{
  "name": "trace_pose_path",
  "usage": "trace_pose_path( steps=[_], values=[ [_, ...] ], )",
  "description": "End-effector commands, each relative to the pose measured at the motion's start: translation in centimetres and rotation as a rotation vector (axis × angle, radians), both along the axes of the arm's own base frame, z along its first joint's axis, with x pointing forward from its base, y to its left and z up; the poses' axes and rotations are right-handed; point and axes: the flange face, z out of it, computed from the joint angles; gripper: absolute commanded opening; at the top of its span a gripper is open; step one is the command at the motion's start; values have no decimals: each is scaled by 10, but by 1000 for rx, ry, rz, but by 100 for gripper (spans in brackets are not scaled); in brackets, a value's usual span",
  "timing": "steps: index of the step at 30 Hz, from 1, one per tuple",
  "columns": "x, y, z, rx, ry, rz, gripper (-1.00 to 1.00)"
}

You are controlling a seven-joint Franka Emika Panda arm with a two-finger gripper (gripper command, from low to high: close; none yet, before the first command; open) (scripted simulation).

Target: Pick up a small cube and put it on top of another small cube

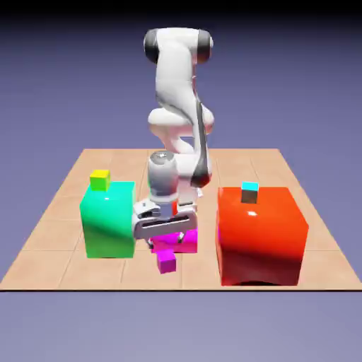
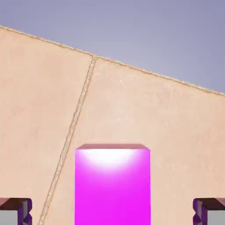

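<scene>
The gripper [image 1: 168, 233] hangs low over the middle of the table [image 1: 63, 244], its fingers spread wide and holding nothing. In the hand view the 2 grey fingertips [image 2: 16, 211] sit at the bottom corners, well apart, and a glossy magenta face [image 2: 112, 186] stands between them without touching either one; whether it is the small cube or the block cannot be told from that view.

In the exterior view the small magenta cube [image 1: 167, 263] rests on the table just in front of the gripper, beside the larger magenta block [image 1: 181, 242], which the gripper partly hides.

On the exterior view's left stands a green block [image 1: 107, 219] with a tiny yellow cube [image 1: 100, 179] on its top. On the exterior view's right stands a red block [image 1: 260, 233] carrying a tiny cyan cube [image 1: 249, 191].
</scene>
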Motion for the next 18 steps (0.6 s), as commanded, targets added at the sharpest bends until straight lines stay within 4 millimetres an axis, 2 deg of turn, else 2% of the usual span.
trace_pose_path(
  steps=[1,3,4,5,6,12,13,14,18],
  values=[
    [0,0,-11,0,0,0,0],
    [0,1,-34,-1,0,0,0],
    [0,1,-37,-1,1,-1,0],
    [0,1,-37,-1,1,-1,-100],
    [0,1,-37,-1,1,-1,-100],
    [-3,0,31,1,0,-1,-100],
    [-5,22,27,17,22,18,-100],
    [-3,28,34,26,36,6,-100],
    [7,-16,95,4,35,-133,-100]
  ],
)
